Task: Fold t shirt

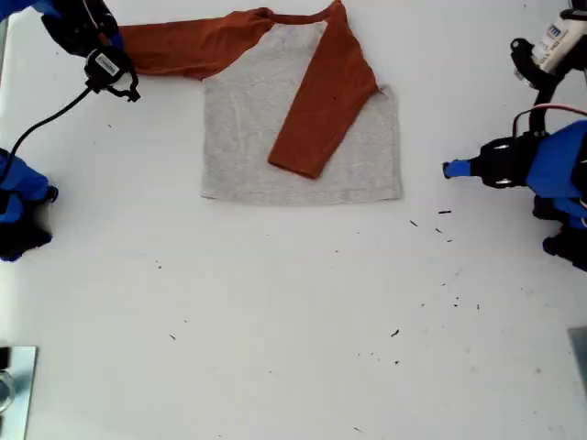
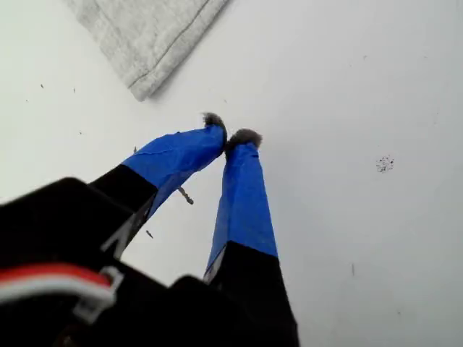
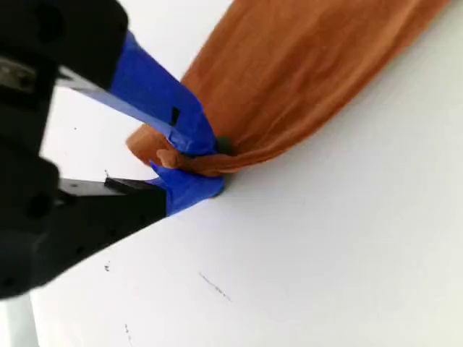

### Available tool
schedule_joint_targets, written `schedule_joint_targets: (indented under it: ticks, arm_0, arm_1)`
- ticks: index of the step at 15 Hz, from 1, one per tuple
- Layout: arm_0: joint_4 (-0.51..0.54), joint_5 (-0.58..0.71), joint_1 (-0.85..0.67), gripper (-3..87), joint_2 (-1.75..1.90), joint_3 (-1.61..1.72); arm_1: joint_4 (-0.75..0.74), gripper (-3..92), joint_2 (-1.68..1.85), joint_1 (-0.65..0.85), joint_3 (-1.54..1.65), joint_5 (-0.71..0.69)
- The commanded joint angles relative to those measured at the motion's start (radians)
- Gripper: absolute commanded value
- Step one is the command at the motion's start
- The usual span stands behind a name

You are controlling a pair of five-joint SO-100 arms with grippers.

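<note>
One soft rust sleeve of the t shirt (image 1: 275, 110) bunches in my second end effector (image 3: 195, 170) (first end effector (image 2: 233, 135): pinched together, bare).

t shirt (image 1: 275, 128) on table (image 1: 275, 321), one sleeve (image 1: 321, 110) across body

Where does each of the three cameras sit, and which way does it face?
Exterior view: overhead, looking down on the table, the t shirt and both arms at the view's sides.
First wrist view: on my first gripper, looking along its blue fingers, closed and empty, at the shirt's grey hem corner.
Second wrist view: on my second gripper, fingers pinching the orange sleeve.
Shared: the shirt shows in all three views.
</note>
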Motion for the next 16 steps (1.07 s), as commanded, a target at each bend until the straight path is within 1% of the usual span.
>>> schedule_joint_targets:
  ticks: [1,3,5,6,7,8,9,10,11,12,13,15,16]
  arm_0:
    - [0.028,-0.003,0.032,-0.4,0.225,-0.023]
    - [0.101,-0.054,0.161,-0.4,0.331,-0.101]
    - [0.137,-0.152,0.396,-0.4,0.383,-0.252]
    - [0.127,-0.181,0.526,-0.4,0.347,-0.350]
    - [0.118,-0.196,0.649,-0.4,0.270,-0.445]
    - [0.101,-0.176,0.762,-0.4,0.172,-0.551]
    - [0.112,-0.146,0.851,-0.4,0.041,-0.709]
    - [0.098,-0.109,0.916,12.9,-0.067,-0.853]
    - [0.086,-0.074,0.933,23.6,-0.112,-0.902]
    - [0.103,-0.049,0.916,14.2,-0.091,-0.887]
    - [0.138,-0.044,0.893,9.1,-0.015,-0.854]
    - [0.179,-0.006,0.864,8.7,0.173,-0.778]
    - [0.193,-0.008,0.848,8.7,0.265,-0.667]
  arm_1:
    - [0.000,3.7,0.015,-0.009,0.055,0.018]
    - [0.002,3.7,0.015,-0.008,0.055,0.021]
    - [0.002,3.7,0.015,-0.005,0.057,0.018]
    - [0.002,3.7,0.015,-0.002,0.057,0.018]
    - [0.000,3.7,0.015,0.000,0.057,0.018]
    - [0.000,3.7,0.015,0.003,0.057,0.017]
    - [0.000,3.7,0.015,0.005,0.057,0.018]
    - [0.000,3.7,0.015,0.009,0.057,0.020]
    - [0.000,3.7,0.015,0.014,0.057,0.020]
    - [0.000,3.7,0.015,0.014,0.058,0.023]
    - [0.003,3.7,0.015,0.011,0.058,0.029]
    - [0.003,3.7,0.015,0.014,0.058,0.031]
    - [0.003,3.7,0.015,0.015,0.058,0.031]
